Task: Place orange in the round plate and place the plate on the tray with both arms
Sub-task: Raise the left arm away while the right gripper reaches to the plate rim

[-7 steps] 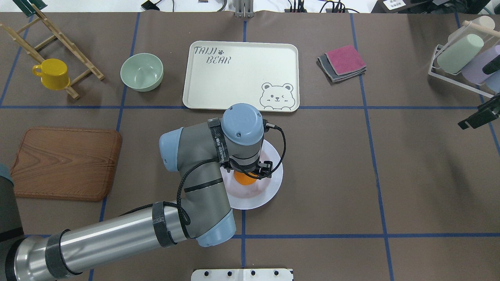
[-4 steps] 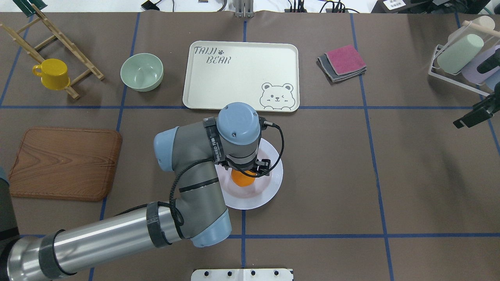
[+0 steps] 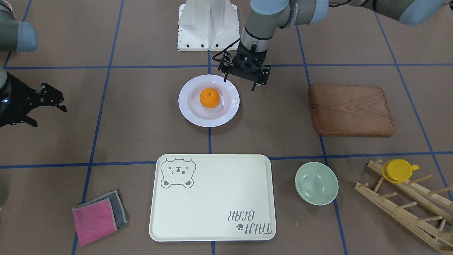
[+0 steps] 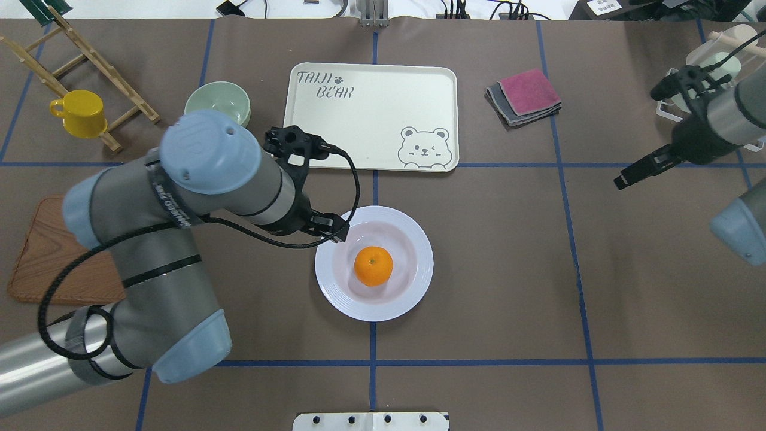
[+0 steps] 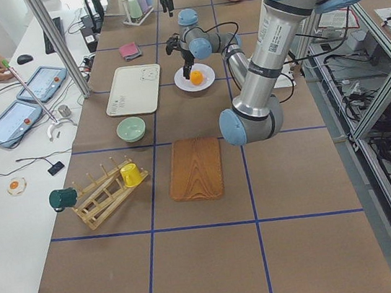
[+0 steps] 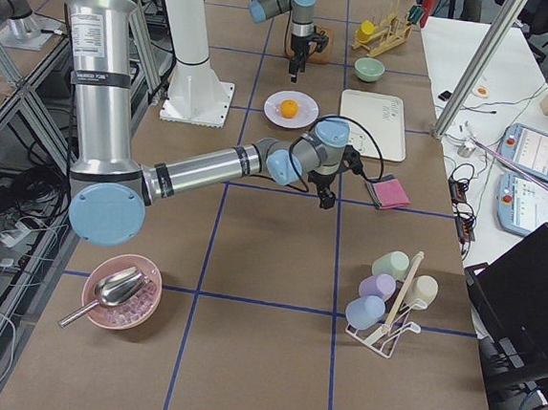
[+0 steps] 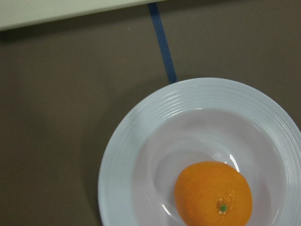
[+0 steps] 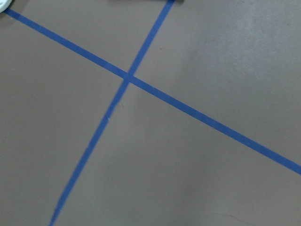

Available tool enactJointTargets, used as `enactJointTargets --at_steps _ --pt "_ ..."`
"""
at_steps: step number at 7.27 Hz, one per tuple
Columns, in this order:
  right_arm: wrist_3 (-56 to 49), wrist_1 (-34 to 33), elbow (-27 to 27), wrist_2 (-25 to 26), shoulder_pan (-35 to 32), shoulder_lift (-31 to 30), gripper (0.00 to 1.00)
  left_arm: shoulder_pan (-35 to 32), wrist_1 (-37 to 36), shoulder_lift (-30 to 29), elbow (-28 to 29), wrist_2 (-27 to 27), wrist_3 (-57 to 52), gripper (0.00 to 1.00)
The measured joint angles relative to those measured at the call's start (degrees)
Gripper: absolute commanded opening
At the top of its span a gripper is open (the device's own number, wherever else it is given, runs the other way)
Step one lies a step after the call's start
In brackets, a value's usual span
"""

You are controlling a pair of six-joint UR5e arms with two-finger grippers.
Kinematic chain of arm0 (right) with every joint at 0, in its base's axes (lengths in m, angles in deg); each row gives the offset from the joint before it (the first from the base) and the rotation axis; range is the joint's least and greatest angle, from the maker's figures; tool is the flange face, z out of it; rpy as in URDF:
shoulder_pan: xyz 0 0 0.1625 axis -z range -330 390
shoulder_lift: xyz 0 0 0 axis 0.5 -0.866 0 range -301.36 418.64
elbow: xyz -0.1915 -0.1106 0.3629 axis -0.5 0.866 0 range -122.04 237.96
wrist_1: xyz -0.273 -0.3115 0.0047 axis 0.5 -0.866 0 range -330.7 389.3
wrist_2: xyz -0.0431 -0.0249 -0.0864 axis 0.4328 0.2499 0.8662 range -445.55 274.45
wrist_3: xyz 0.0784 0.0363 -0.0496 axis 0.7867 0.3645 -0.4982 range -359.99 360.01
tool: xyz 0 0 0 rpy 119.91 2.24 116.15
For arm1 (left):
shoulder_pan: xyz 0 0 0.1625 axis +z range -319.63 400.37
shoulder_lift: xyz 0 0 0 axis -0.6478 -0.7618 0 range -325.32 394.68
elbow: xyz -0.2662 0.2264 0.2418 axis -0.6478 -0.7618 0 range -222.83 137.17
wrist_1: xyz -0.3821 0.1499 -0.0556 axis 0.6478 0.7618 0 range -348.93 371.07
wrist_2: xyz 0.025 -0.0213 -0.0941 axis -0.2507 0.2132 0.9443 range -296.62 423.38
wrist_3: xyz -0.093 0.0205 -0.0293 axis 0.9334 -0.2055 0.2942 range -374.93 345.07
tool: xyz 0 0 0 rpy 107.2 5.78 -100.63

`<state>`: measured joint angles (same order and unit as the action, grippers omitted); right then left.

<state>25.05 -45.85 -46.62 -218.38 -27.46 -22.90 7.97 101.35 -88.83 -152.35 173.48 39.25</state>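
The orange [image 4: 373, 266] [image 3: 209, 97] lies in the well of the white round plate [image 4: 374, 312] [image 3: 208, 121], mid-table on the near side of the cream tray [image 4: 371, 120] [image 3: 212, 198]. My left gripper [image 3: 240, 82] [image 4: 335, 230] hangs open and empty just off the plate's rim, on the side toward the wooden board. The left wrist view looks down on the orange [image 7: 214, 193] and the plate [image 7: 136, 141]. My right gripper [image 3: 49, 116] [image 4: 634, 170] hovers open and empty far out on the right side, over bare table.
A pale-green bowl [image 3: 316, 183] and a wooden rack with a yellow cup [image 3: 398, 170] stand beside the tray. A brown wooden board [image 3: 350, 109] lies to the left. Folded cloths [image 4: 526, 96] and a cup rack [image 4: 706, 78] sit at the right.
My left gripper has let go of the orange, risen and swung left off the plate. The orange stays in the plate. My right arm has come further in from the right edge.
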Motion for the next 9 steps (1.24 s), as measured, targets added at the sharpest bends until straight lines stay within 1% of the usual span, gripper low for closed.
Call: enactJointTargets --at_steps 1,2,3,4,5,7,8,9 --pt "8.1 0.0 -0.4 2.2 5.1 3.8 1.0 -2.1 0.2 1.7 -1.0 0.2 -0.3 0.99" --pt "15.9 0.0 -0.9 6.3 10.7 7.5 1.0 -3.9 0.4 3.1 -1.2 0.9 -0.8 0.99" --pt "22.4 0.1 -1.8 11.7 16.7 10.2 1.0 -6.1 0.4 4.5 -1.4 2.6 -2.6 0.99" --pt "28.2 3.0 -2.5 15.5 20.9 11.1 1.0 -8.3 0.4 5.8 -1.4 4.3 -5.4 0.99" --pt "36.4 11.9 -1.7 18.3 24.1 10.0 0.99 -11.0 0.4 7.6 -1.4 5.4 -9.3 0.99" --pt "54.4 38.8 4.5 26.8 29.4 6.7 1.0 -17.0 0.0 11.4 -1.0 8.0 -17.7 0.99" --pt "59.4 47.6 7.1 30.1 30.7 6.1 1.0 -19.1 -0.3 12.2 -0.5 9.2 -20.0 0.99" --pt "62.7 51.8 8.3 32.7 31.5 5.9 1.0 -20.1 -0.4 12.4 0.1 9.9 -21.1 0.99"
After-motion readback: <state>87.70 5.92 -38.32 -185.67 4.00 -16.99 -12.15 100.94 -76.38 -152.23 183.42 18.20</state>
